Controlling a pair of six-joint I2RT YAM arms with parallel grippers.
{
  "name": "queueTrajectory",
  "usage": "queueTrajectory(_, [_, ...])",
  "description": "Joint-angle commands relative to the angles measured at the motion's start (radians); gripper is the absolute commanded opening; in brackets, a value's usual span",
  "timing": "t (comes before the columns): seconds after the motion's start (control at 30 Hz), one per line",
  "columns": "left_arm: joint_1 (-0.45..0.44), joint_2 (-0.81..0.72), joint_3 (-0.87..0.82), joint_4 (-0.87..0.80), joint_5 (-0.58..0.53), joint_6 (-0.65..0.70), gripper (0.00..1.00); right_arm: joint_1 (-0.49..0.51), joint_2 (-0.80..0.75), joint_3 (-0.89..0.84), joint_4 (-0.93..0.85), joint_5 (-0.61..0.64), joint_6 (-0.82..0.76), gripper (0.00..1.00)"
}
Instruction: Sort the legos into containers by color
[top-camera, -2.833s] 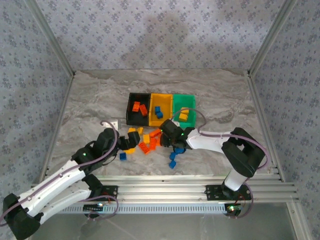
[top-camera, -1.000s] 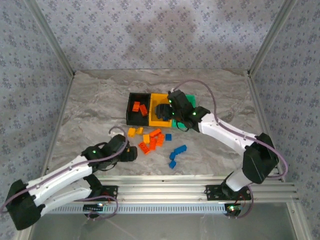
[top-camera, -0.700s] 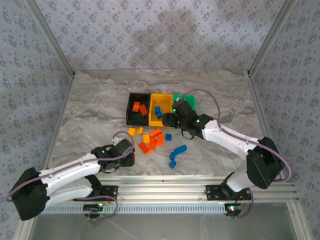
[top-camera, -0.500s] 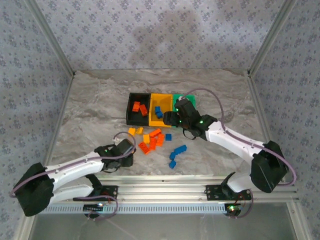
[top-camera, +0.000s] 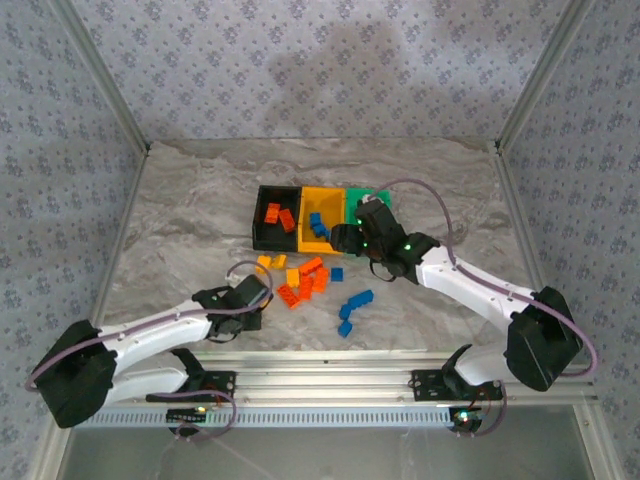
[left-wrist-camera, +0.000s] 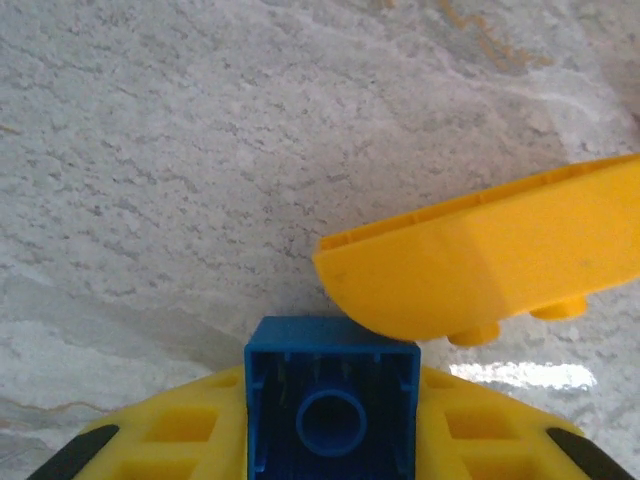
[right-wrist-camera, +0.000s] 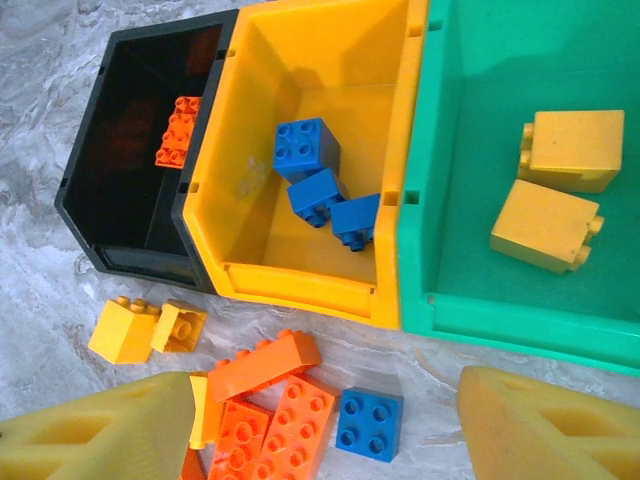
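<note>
Bins (top-camera: 301, 205) stand in a row on the marble table (top-camera: 180, 220). The black bin (right-wrist-camera: 100, 240) holds red-orange legos (top-camera: 272, 211), the yellow bin (right-wrist-camera: 300, 285) three blue legos (right-wrist-camera: 320, 195), and the green bin (right-wrist-camera: 500, 320) two yellow legos (right-wrist-camera: 550, 225). Over loose legos (top-camera: 305, 280) just before the bins, the right gripper (right-wrist-camera: 320, 430) hangs empty, jaws apart. Left of that pile, the left gripper (left-wrist-camera: 332, 440) is clenched on a blue lego (left-wrist-camera: 332, 400), with a yellow lego (left-wrist-camera: 480, 265) just beside it.

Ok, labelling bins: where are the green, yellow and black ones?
green bin (right-wrist-camera: 470, 225): right wrist view, bare floor.
yellow bin (right-wrist-camera: 300, 285): right wrist view, front wall.
black bin (right-wrist-camera: 130, 180): right wrist view, bare floor.
</note>
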Motion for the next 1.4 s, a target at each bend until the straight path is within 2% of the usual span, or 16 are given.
queueTrajectory(0.0, [-0.03,-0.091,0.062,-0.092,-0.002,-0.028,0.24,-0.009,-0.043,-0.016,0.004,0.011,0.022,0.72])
queueTrajectory(0.1, [-0.069,-0.145,0.14,-0.141,-0.015,-0.033,0.23,-0.016,-0.071,-0.042,0.006,0.01,0.03,0.72])
queueTrajectory(0.2, [-0.076,-0.109,0.25,-0.132,-0.018,0.009,0.23,-0.029,-0.113,-0.087,0.005,0.016,0.044,0.72])
queueTrajectory(0.33, [-0.076,0.059,0.41,0.0,0.011,0.095,0.25,-0.053,-0.175,-0.171,-0.004,0.024,0.074,0.72])
queueTrajectory(0.47, [-0.065,0.297,0.625,0.09,0.007,0.189,0.25,-0.082,-0.235,-0.245,-0.028,0.027,0.094,0.72])
queueTrajectory(0.6, [-0.01,0.496,0.81,0.127,0.026,0.25,0.24,-0.091,-0.291,-0.314,-0.048,0.032,0.105,0.72])
queueTrajectory(0.77, [0.057,0.675,0.988,0.114,0.023,0.29,0.24,-0.1,-0.328,-0.368,-0.052,0.03,0.124,0.72])
queueTrajectory(1.07, [0.096,0.907,1.207,0.048,0.034,0.304,0.25,-0.105,-0.363,-0.38,-0.056,0.009,0.122,0.73])
queueTrajectory(1.37, [0.111,0.983,1.268,0.033,0.053,0.292,0.37,-0.106,-0.38,-0.381,-0.067,-0.013,0.126,0.73])
